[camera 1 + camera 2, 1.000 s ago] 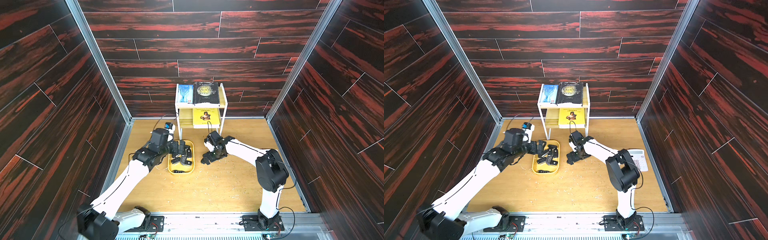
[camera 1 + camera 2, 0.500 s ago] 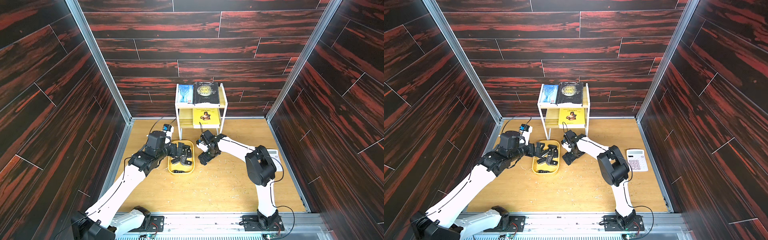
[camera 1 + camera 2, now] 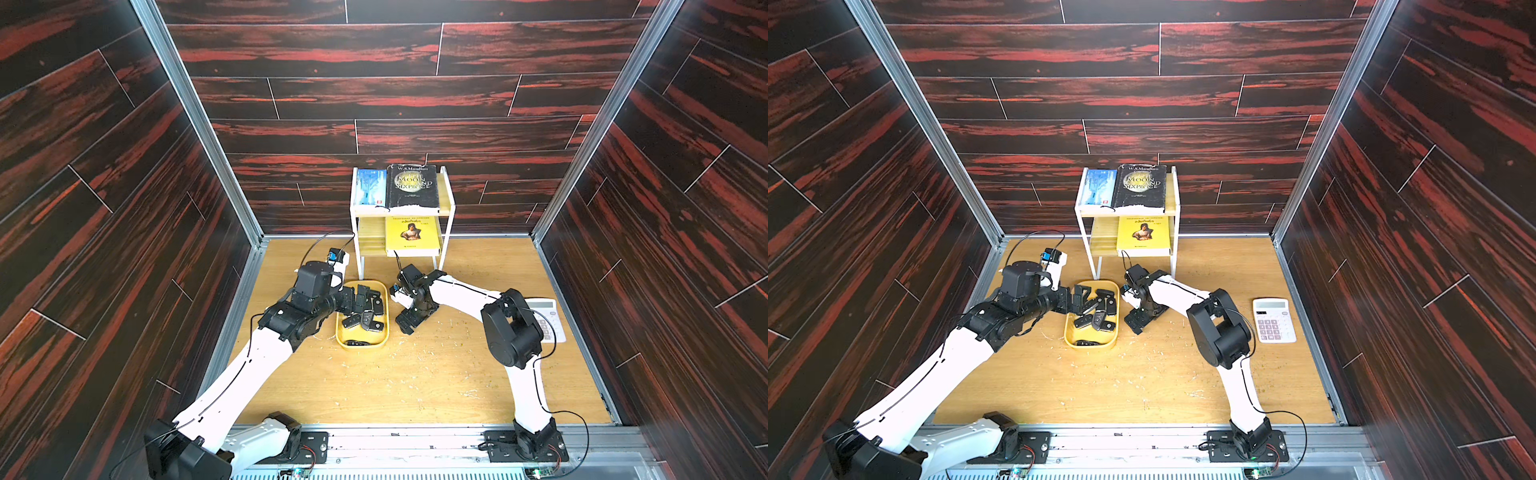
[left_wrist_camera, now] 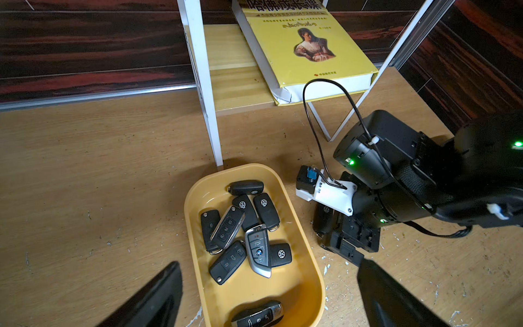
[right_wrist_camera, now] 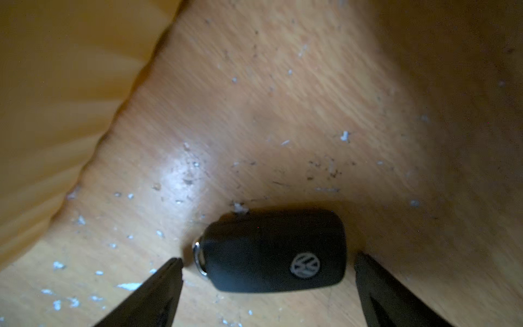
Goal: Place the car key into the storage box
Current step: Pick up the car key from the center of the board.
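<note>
Car key (image 5: 273, 252) lay just beside storage box (image 3: 360, 344) | my right gripper (image 5: 268, 260) stood apart, astride it | I judged it best to centre, close squarely, clear the rim.

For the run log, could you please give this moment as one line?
right pincer: open around car key | car key: on table beside yellow tray | left pincer: open at tray

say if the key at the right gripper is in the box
Out: the car key lies on the wooden table beside the storage box.
</note>
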Available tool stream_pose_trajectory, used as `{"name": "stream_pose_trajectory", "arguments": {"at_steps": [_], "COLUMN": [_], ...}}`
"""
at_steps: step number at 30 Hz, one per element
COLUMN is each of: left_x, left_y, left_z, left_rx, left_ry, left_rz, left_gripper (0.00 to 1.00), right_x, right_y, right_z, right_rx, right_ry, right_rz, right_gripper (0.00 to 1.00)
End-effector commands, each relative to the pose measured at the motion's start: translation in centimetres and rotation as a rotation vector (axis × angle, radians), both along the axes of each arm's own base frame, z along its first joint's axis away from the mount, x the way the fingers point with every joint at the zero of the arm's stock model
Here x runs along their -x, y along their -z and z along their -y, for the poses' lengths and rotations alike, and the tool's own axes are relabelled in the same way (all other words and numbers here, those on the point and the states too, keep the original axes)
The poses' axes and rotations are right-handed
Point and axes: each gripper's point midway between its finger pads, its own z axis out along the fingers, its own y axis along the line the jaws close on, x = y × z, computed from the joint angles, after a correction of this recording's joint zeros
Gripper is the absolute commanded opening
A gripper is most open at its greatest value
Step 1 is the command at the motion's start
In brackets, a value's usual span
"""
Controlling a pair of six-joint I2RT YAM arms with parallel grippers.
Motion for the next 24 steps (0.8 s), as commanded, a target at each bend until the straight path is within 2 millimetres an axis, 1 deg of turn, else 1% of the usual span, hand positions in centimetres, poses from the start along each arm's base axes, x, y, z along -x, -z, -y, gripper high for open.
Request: {"name": "stream_pose_trajectory", "arguments": {"at_steps": [1, 10, 14, 18, 24], "left_x": [0.0, -0.1, -0.1, -0.1, -0.2], "left_y": [-0.1, 0.1, 0.3, 0.5, 0.7], "left_z": [0.2, 0.3, 0.3, 0.3, 0.5], "left_rx": [0.002, 0.002, 0.001, 0.001, 0.007], "left_ry": [0.014, 0.019, 0.019, 0.019, 0.022], "left_rz": [0.005, 0.001, -0.003, -0.003, -0.011], "left_gripper": [1.0, 1.0, 1.0, 1.0, 1.0], "right_x": [0.6, -0.1, -0.4, -0.2, 0.5], "right_y": [1.0, 1.8, 2.1, 2.5, 2.4], "right_z": [0.0, -0.6, -0.9, -0.7, 0.0], "right_rx": [0.021, 0.042, 0.058, 0.07, 0.083], "right_ry": [-0.014, -0.013, -0.005, 0.012, 0.03], "right_rz": [-0.036, -0.032, -0.034, -0.048, -0.054], "right_gripper": [0.99, 0.98, 0.95, 0.9, 0.89]}}
